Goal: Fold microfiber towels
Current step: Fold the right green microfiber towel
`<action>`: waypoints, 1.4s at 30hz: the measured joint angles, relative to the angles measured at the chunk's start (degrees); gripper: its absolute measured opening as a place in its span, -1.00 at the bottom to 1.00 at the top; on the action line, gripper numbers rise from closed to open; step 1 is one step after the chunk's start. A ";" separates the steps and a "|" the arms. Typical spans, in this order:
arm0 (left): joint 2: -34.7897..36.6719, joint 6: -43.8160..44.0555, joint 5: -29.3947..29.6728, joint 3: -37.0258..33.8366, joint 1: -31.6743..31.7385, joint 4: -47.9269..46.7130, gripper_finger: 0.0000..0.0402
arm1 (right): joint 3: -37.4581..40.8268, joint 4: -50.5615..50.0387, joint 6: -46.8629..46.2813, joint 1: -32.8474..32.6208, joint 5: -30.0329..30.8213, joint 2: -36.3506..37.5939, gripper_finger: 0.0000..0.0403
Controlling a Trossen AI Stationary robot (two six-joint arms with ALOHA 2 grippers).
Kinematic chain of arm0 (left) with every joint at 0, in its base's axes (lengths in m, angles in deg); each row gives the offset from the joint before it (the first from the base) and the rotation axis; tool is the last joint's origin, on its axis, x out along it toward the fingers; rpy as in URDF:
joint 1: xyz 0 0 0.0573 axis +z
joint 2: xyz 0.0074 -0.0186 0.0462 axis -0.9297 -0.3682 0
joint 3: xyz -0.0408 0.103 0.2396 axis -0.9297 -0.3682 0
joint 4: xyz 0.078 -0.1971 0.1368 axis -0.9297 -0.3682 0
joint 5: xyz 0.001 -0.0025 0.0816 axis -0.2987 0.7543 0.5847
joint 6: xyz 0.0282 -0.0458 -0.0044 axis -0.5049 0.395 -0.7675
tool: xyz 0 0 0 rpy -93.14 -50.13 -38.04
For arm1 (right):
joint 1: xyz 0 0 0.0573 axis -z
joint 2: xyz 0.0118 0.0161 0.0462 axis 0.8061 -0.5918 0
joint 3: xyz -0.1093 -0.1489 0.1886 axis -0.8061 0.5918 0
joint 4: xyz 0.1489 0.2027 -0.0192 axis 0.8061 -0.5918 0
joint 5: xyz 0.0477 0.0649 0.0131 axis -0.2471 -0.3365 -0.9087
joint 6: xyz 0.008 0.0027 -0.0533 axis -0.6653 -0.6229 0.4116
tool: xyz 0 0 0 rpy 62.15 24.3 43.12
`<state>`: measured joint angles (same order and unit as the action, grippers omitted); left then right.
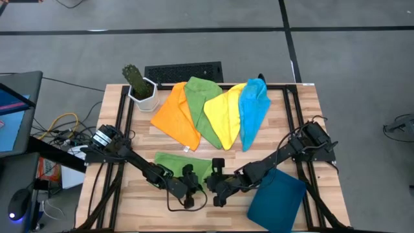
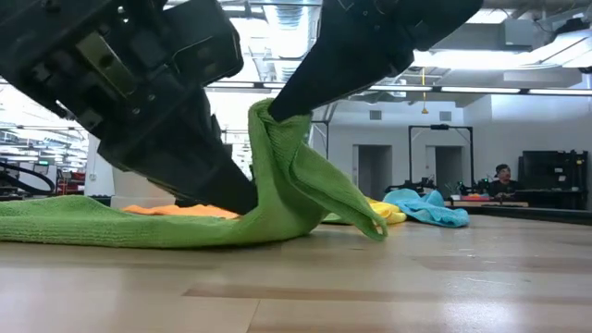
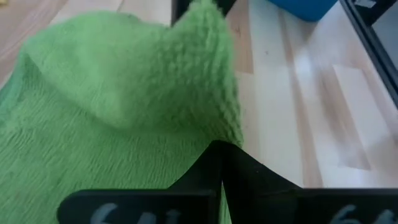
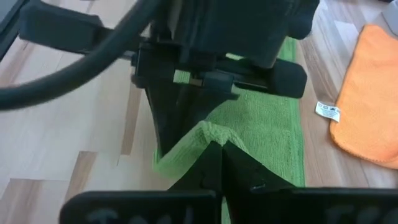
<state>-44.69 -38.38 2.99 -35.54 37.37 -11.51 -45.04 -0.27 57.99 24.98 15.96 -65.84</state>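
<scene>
grey concrete floor (image 1: pixel 349 58) around the bench, crossed by dark seams. wooden slat tabletop (image 1: pixel 294 113). potted cactus (image 1: pixel 138 84) and black keyboard (image 1: pixel 183 71) at the far edge. beyond: white walls, dark doorways (image 2: pixel 373 171), ceiling strip lights (image 2: pixel 518 91), seated person (image 2: pixel 500 181) at a distant desk.

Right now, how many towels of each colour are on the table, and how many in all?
Green towels: 2, one in the back row, one at the front pinched by both the left gripper and the right gripper
Orange towel: 1
Yellow towel: 1
Blue towel: 1
Total: 5 towels
</scene>
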 joint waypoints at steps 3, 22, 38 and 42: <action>0.00 -0.14 0.55 0.16 0.00 0.53 -1.00 | 0.00 0.46 -0.38 0.00 -0.17 0.00 -0.87; 1.11 0.15 -4.27 0.22 -0.09 -4.96 -1.00 | 0.04 5.78 -2.31 -0.19 -5.68 -3.05 -0.89; 9.64 9.11 2.37 -2.05 -3.16 -27.16 -1.00 | 0.02 9.73 0.77 0.73 -8.18 -4.16 -0.86; 9.46 9.71 3.01 -2.92 -3.23 -26.91 -1.00 | 0.02 9.89 0.97 1.61 -9.20 -4.17 -0.86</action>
<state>-35.23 -28.66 6.00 -38.46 34.13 -38.42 -45.02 9.62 58.96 26.59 6.76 -70.01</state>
